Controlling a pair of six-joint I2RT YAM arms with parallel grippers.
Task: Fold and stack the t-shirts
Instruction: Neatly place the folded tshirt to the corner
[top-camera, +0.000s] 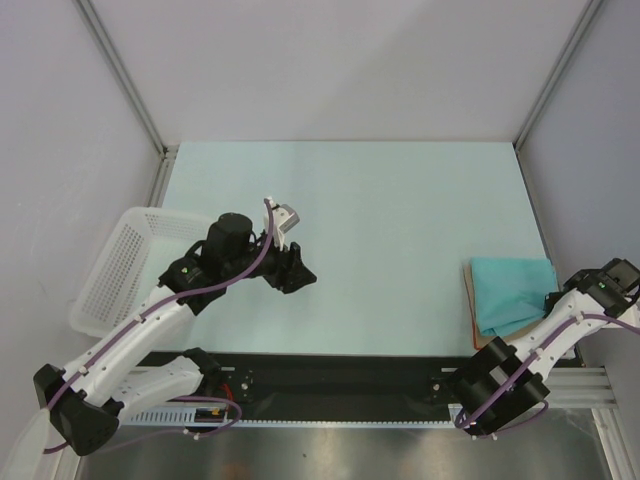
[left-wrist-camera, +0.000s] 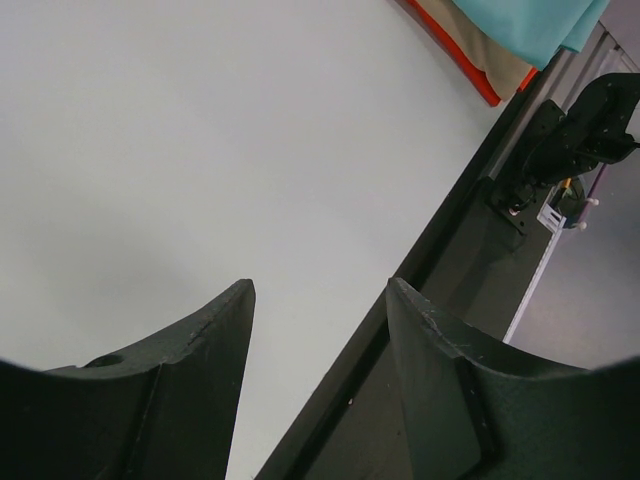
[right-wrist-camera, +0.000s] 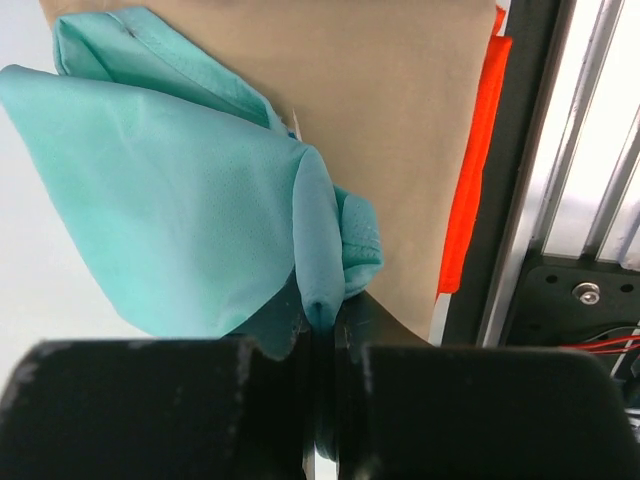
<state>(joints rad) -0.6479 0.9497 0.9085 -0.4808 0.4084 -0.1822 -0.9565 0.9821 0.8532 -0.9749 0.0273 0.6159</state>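
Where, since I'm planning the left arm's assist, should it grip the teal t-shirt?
Probably its far-left corner, from above on the left. The t-shirt lies folded on other folded t-shirts, the right gripper is shut on its right edge, and its left side lies free.

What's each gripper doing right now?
Left gripper: open, holding nothing.
Right gripper: shut on the teal t-shirt.

The pale table (top-camera: 380, 230) carries a white mesh basket (top-camera: 110, 270) at its left edge and a stack of folded t-shirts at right.
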